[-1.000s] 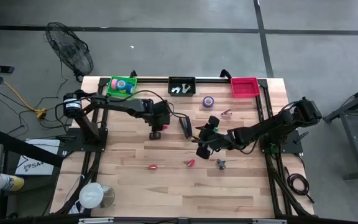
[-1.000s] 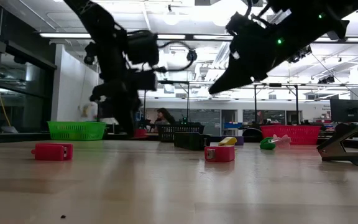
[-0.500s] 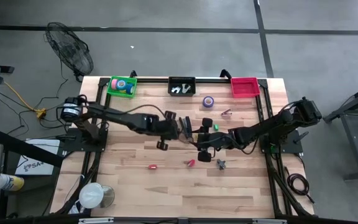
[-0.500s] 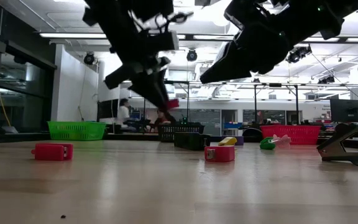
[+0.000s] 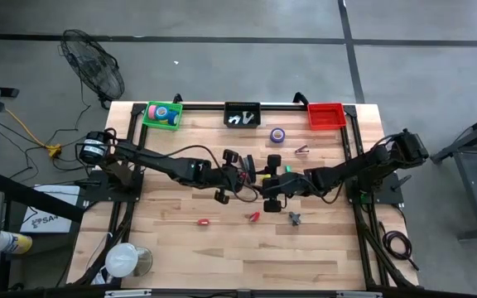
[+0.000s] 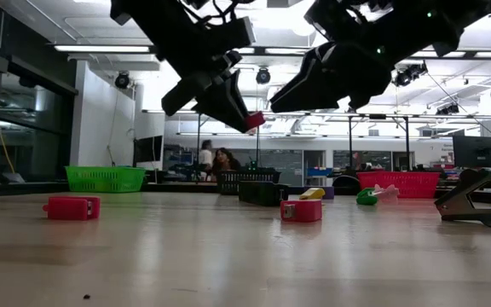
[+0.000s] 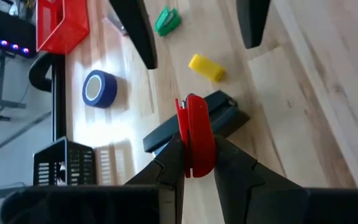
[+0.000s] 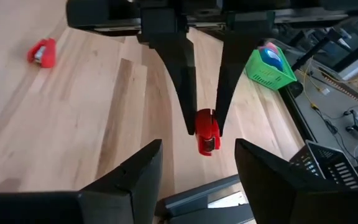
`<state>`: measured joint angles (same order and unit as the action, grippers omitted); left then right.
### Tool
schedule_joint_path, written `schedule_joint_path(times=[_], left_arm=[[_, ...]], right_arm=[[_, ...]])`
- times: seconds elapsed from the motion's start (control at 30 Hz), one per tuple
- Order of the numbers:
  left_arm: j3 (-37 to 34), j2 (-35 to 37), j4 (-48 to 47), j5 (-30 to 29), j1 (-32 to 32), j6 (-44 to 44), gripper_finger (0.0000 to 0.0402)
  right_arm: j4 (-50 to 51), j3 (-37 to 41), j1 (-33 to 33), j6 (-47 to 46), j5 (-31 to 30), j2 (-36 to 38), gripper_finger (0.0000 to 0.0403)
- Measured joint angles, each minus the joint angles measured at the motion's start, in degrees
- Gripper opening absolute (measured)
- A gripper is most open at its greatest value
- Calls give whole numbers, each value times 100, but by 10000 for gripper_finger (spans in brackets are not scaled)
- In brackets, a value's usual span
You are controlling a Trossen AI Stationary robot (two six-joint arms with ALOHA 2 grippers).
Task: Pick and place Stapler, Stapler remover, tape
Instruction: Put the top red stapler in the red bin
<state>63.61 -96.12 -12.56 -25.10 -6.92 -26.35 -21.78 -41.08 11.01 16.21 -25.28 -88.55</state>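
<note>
Left pincer (image 7: 194, 163) clamps red stapler (image 7: 195, 142) between its fingertips, above table.

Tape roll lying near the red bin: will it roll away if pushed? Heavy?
It probably slides rather than rolls: the tape roll lies flat, hole upward, on the wooden table. It is likely light for its size, being a small hollow ring. Its curved outer edge may slip when pinched.
</note>
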Motion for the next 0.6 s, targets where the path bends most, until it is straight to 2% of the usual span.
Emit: schedule_joint_path(times=[0.2,0.6], left_arm=[[2,4,138,-17,7,-42,56],[2,4,360,45,9,-41,56]], right_arm=[[0,0,-229,37,478,0,193],[-127,0,-394,79,674,0,193]])
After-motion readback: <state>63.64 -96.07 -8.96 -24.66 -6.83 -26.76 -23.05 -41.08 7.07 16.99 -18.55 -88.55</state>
